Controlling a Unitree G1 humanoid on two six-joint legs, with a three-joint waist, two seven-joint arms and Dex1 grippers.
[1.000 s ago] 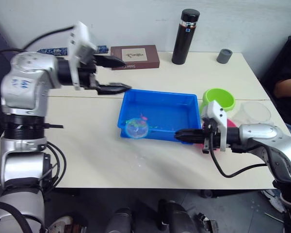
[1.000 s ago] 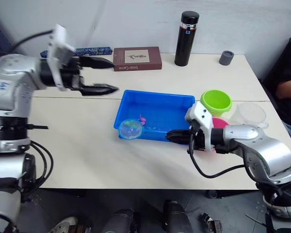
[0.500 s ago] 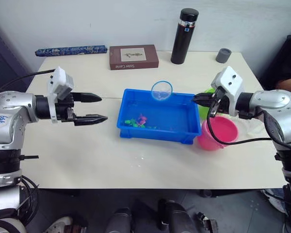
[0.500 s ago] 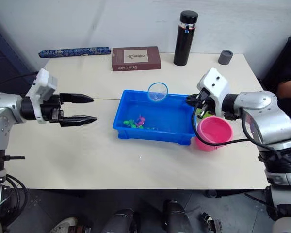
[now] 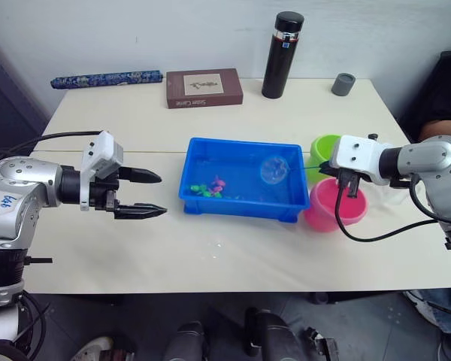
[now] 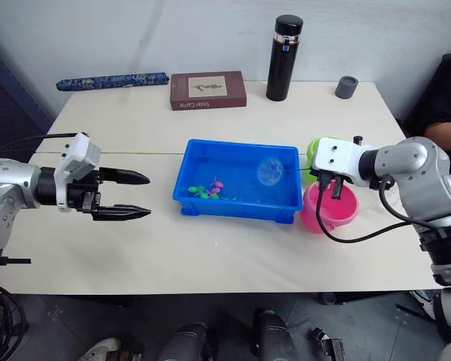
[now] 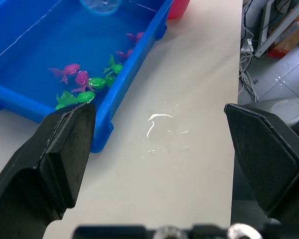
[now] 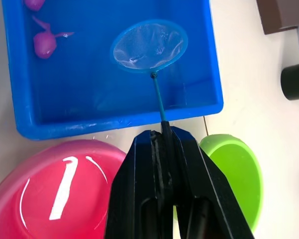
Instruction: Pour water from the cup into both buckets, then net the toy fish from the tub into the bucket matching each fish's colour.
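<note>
Right wrist view is showing the right gripper (image 8: 162,137) clenching the net (image 8: 149,46) by its thin handle; the handle's long axis is pointing from the buckets' side across the tub (image 5: 240,207), hoop over the water. The left gripper (image 5: 152,194) is hanging released over the beige table (image 5: 135,241), near its left edge.

Shallow rectangular blue plastic tub (image 5: 244,204) at the table's (image 5: 173,248) centre, holding small green and pink toy fish (image 7: 82,87) in its left part. Round hoop net (image 5: 273,170) with thin wire handle over the tub's right part, its handle pinched in the right gripper (image 8: 162,142), which sits above the two pails just right of the tub: lime green plastic bucket (image 5: 325,150) behind, pink plastic bucket (image 5: 334,214) in front. Left gripper (image 5: 146,194), fingers spread, left of the tub. Along the far edge: brown flat box (image 5: 204,88), black cylindrical flask (image 5: 278,54), small grey cap-like cup (image 5: 343,83).
</note>
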